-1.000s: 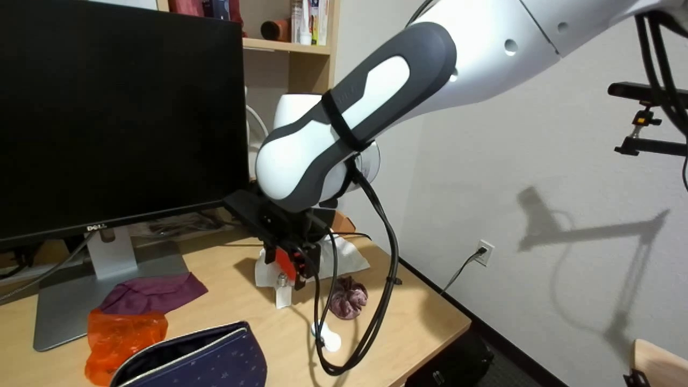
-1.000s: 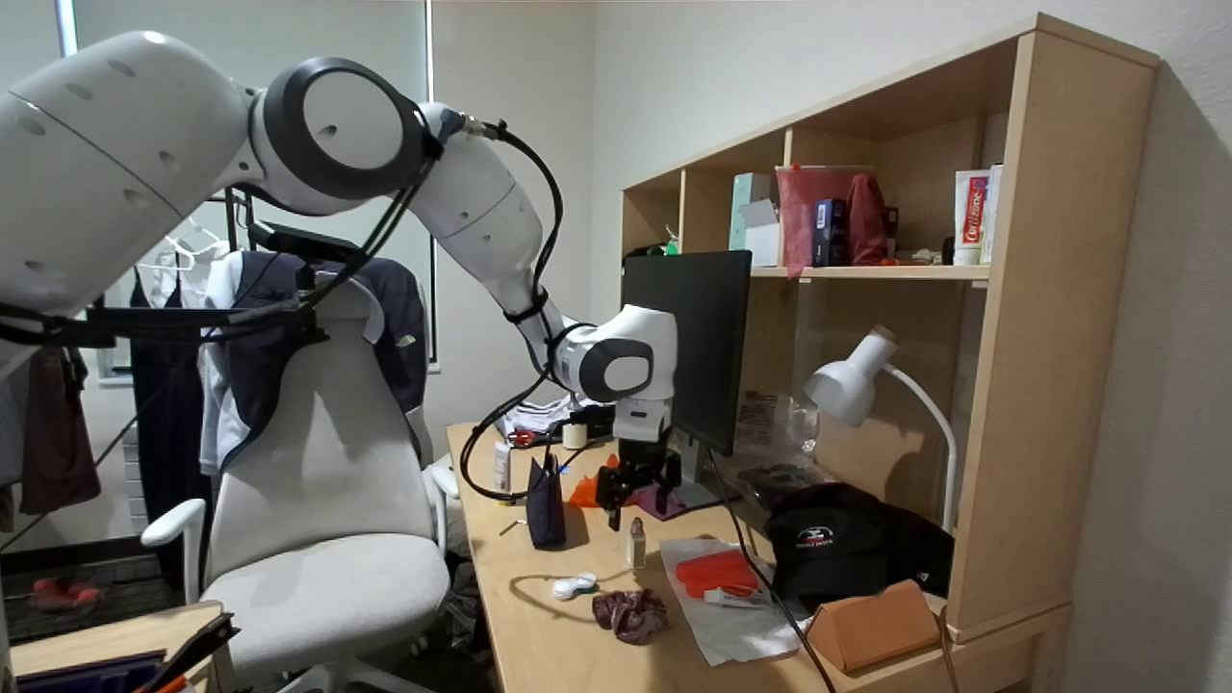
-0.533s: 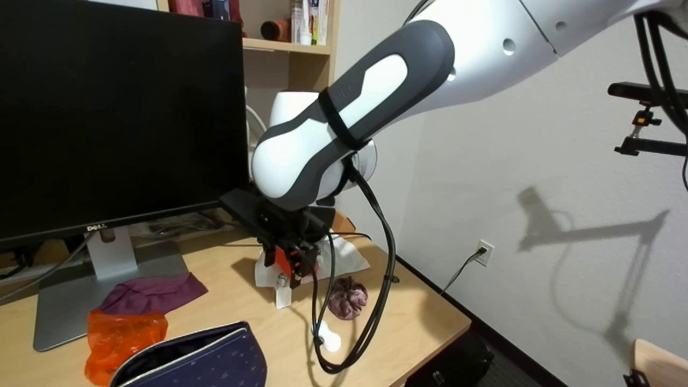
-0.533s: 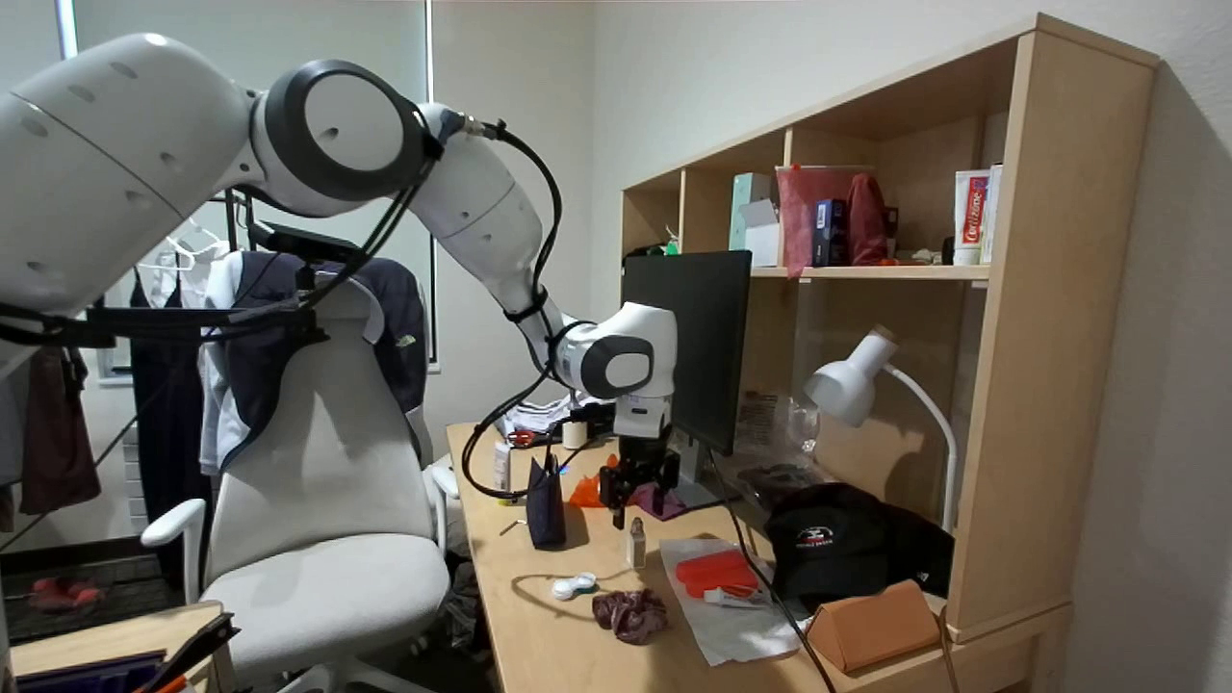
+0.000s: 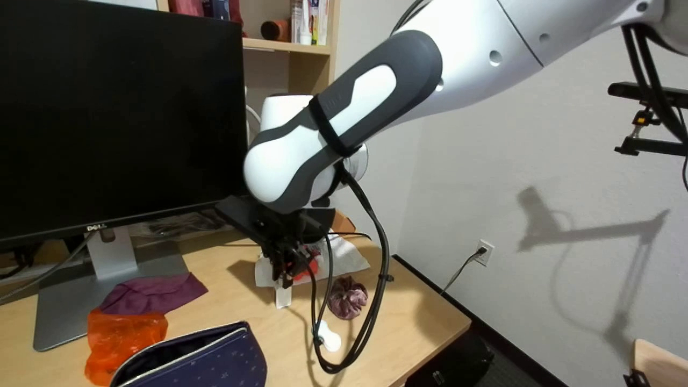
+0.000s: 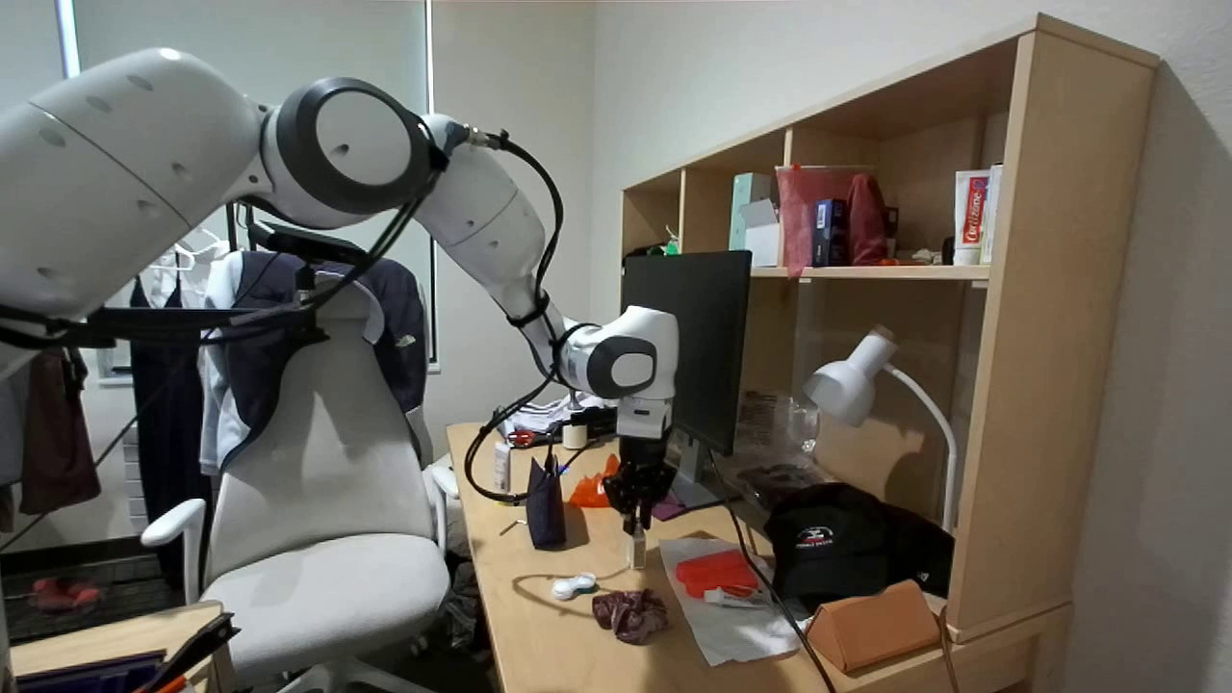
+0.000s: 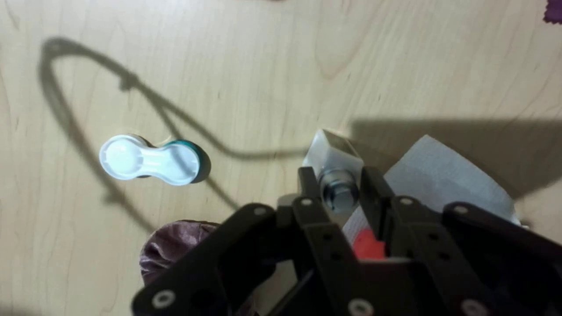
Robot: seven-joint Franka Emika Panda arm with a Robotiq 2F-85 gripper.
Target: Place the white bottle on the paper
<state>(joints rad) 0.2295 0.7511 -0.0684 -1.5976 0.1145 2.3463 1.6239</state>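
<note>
Until sure of a bite on both sides, hold off lifting the white bottle (image 6: 635, 552): upright on the desk (image 6: 544, 645), near the paper (image 6: 739, 638) but apart from it. In the wrist view, a pincer (image 7: 340, 182) set about as wide as the cap (image 7: 342, 195), with fingers (image 7: 309, 183) to either side of it; gripping or merely straddling with a sliver of air, hard to tell. Probable step in hand: the grasp. Centre on the cap, squeeze gently, and watch for any lean, with so slim a body likely to tip. Then lift straight, just enough to pass over the paper's edge, and travel upright. Aim for a part of the paper away from the red piece (image 6: 710, 571) and the small tube (image 6: 734, 600), for a flatter footing. Lower slowly, wait for a settled base, and only then let go.
</note>
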